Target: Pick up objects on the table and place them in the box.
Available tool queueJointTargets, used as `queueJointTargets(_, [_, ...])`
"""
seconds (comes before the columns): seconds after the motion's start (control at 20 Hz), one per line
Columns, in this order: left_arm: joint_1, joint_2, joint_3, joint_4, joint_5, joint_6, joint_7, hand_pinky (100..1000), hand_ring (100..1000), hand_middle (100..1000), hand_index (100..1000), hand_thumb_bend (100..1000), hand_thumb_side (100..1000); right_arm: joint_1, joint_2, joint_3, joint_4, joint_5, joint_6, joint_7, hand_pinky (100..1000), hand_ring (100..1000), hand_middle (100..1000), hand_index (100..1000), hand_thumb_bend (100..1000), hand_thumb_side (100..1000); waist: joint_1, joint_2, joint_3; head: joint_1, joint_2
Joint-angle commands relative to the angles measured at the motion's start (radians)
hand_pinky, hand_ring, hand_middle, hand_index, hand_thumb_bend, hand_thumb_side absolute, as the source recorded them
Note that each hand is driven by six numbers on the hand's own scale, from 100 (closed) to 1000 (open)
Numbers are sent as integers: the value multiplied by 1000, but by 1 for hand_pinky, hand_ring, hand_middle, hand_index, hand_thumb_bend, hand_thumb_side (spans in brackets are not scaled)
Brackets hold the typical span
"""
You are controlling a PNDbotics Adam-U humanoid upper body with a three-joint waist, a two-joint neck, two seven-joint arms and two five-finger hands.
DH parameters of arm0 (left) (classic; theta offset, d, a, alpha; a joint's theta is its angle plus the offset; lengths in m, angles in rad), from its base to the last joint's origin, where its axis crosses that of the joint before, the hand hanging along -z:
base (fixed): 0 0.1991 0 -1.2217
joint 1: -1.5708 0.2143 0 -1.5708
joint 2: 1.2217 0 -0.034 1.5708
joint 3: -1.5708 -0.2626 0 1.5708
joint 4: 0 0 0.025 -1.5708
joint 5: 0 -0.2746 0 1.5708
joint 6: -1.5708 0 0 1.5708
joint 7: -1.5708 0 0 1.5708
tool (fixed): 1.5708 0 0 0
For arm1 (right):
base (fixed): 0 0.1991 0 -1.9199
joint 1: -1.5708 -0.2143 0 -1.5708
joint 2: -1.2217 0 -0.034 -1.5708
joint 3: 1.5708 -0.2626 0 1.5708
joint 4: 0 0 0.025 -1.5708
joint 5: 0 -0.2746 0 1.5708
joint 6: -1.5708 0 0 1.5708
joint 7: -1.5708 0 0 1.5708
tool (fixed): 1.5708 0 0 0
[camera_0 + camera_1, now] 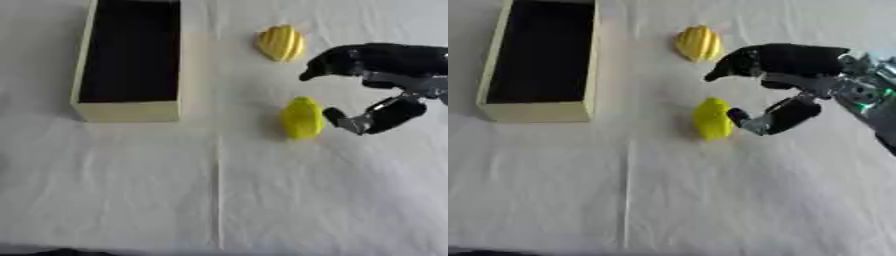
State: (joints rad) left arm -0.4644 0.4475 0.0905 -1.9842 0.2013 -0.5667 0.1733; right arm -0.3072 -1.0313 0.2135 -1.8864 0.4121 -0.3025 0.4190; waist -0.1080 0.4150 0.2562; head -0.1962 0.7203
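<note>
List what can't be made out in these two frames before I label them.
- Box interior: dark in both eye views; contents cannot be told, and the top edge crops its far end.
- Right hand: whether its thumb touches the smooth yellow object is blurred.
- Ridged yellow object: only colour and ridged shape show.
- Left hand: in neither view.
- Right forearm: cut by the right edge.

R hand (376, 85) comes in from right edge, fingers spread, thumb low & curled. Smooth yellow obj (302, 118) sits just left of thumb tip, touching or nearly, can't tell. Ridged yellow obj (281, 43) lies up-left of fingertips, apart. Pale box (129, 111), dark inside, far left of hand on white cloth (219, 200).
</note>
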Motion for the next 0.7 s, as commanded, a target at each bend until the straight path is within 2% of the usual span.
queueJointTargets(0.05, [-20, 9, 7, -16, 0, 3, -3, 783, 789, 706, 864, 100, 612, 26, -13, -37, -31, 33, -8, -12, 982, 944, 841, 944, 100, 494, 0, -15, 6, -6, -7])
queueJointTargets(0.5, [-27, 2, 6, -16, 4, 9, -10, 780, 783, 700, 863, 100, 612, 30, 9, -42, 15, 43, -6, -12, 985, 946, 833, 945, 100, 558, -12, -1, 26, -9, -10])
queueJointTargets(0.7, [-30, 8, 7, -16, 4, 4, -11, 780, 780, 698, 862, 100, 610, 25, 17, -50, 33, 45, -3, -29, 984, 945, 821, 947, 100, 496, -13, 4, 30, -7, -10])
